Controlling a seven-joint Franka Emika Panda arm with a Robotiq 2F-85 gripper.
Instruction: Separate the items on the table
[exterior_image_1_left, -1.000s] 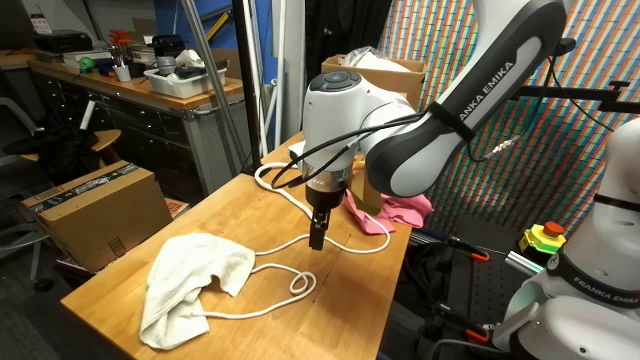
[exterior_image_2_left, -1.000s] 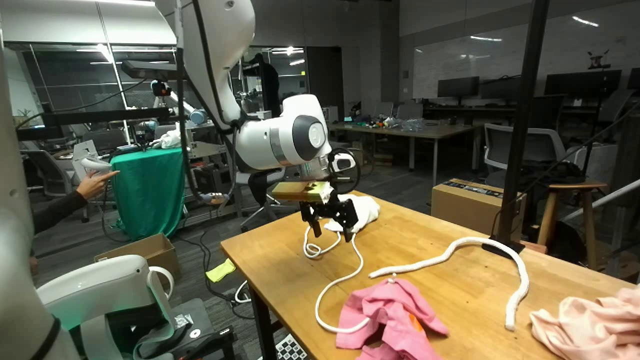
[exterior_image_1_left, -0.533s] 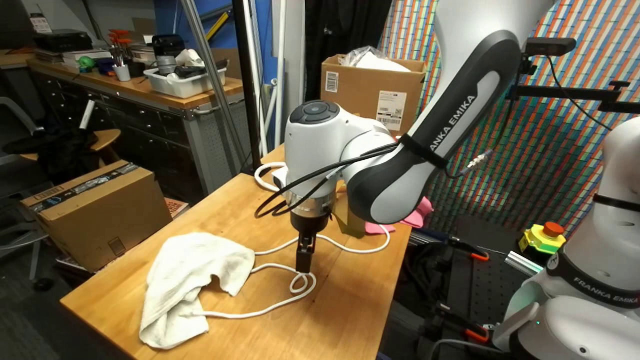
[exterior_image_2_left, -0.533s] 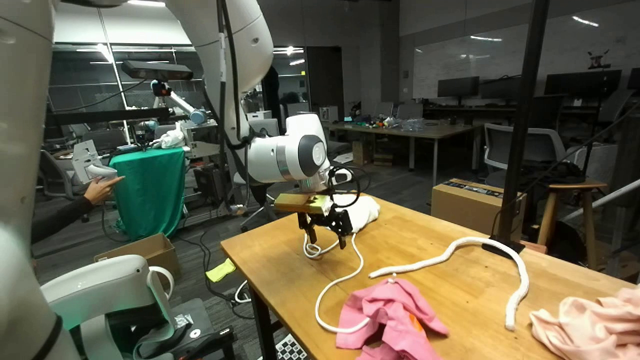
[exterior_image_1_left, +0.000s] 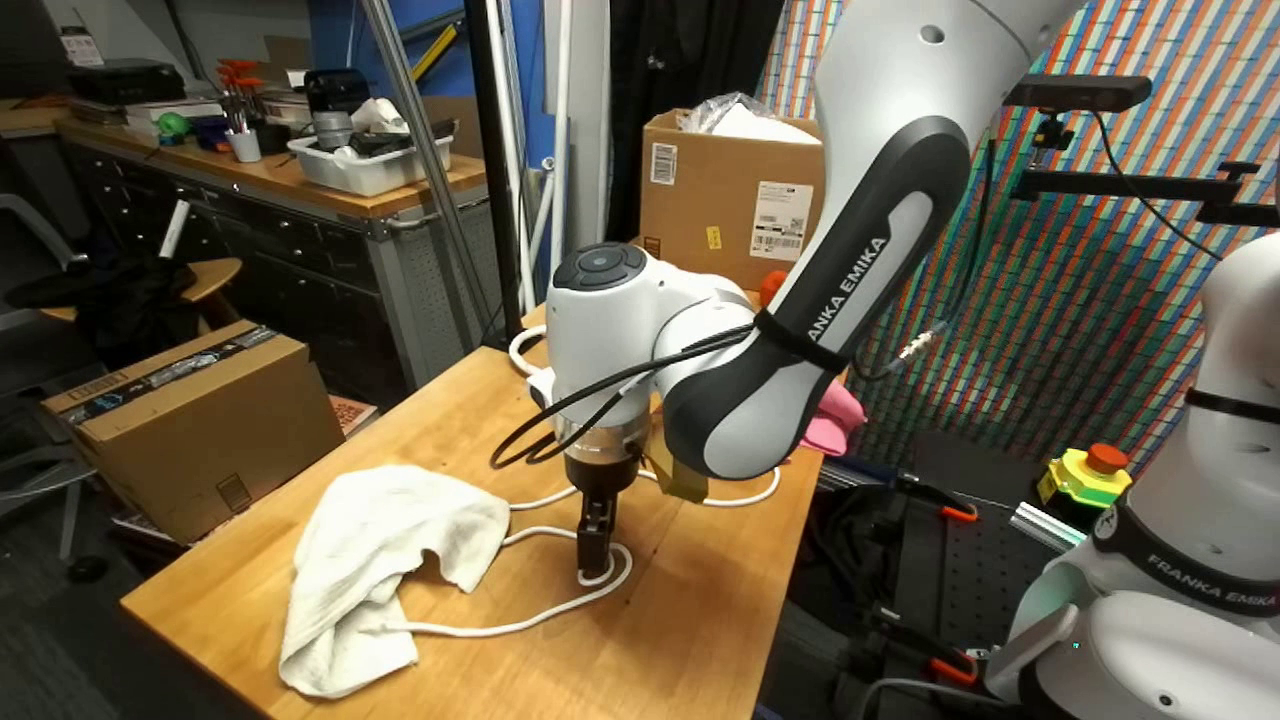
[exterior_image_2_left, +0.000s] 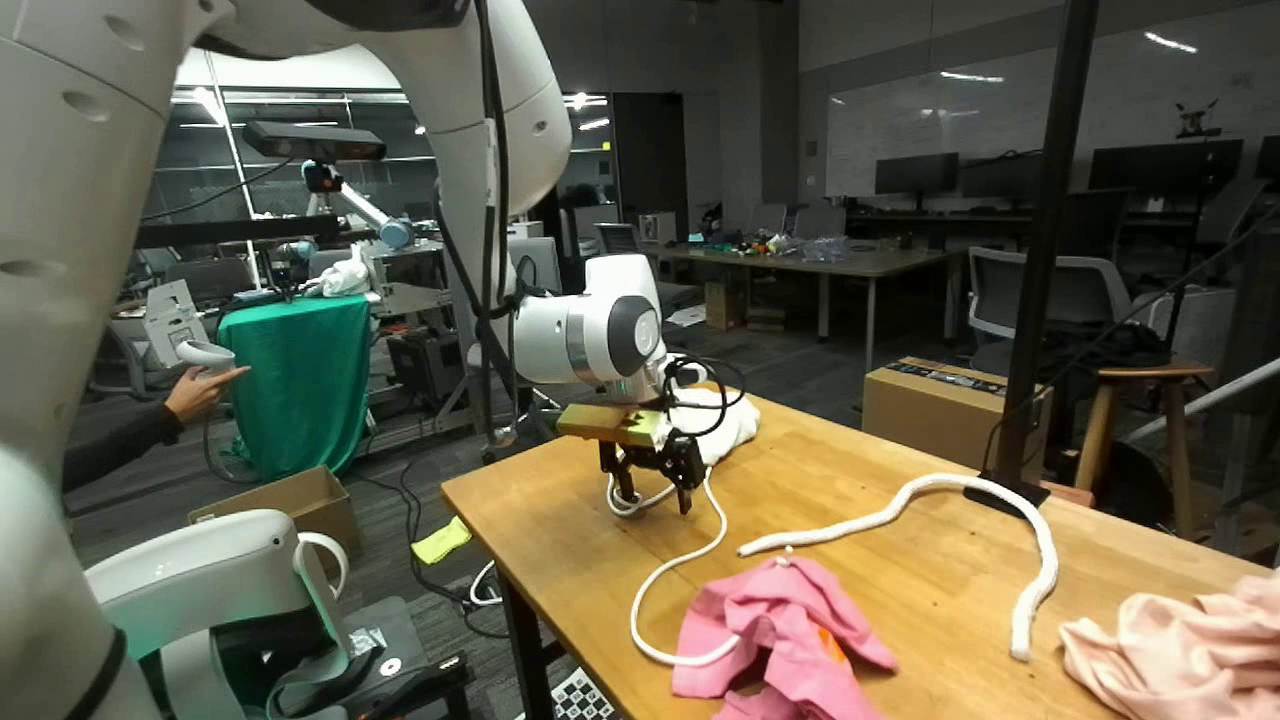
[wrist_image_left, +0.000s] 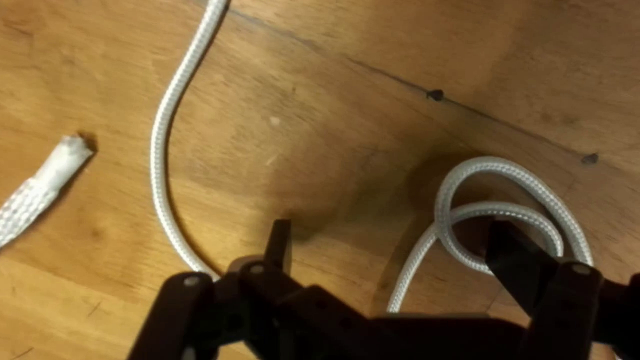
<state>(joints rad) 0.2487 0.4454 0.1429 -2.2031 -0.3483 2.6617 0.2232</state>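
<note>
The gripper (wrist_image_left: 388, 230) points down, low over the table (exterior_image_1_left: 690, 640), w/ its fingers wide apart. In the wrist view 1 fingertip stands over the cord (wrist_image_left: 487, 164) & covers a part of its loop; if the two touch, I cannot tell. This cord lies on the table, w/ its parts running to the white cloth (exterior_image_1_left: 390, 540) & to the pink cloth (exterior_image_2_left: 800, 615). In an exterior view the rope (exterior_image_2_left: 940, 482) lies in a curve, 1 end near the pink cloth, the other near the peach cloth (exterior_image_2_left: 1180, 650). Its tip, in the wrist view, is apart fr. the cord.
</note>
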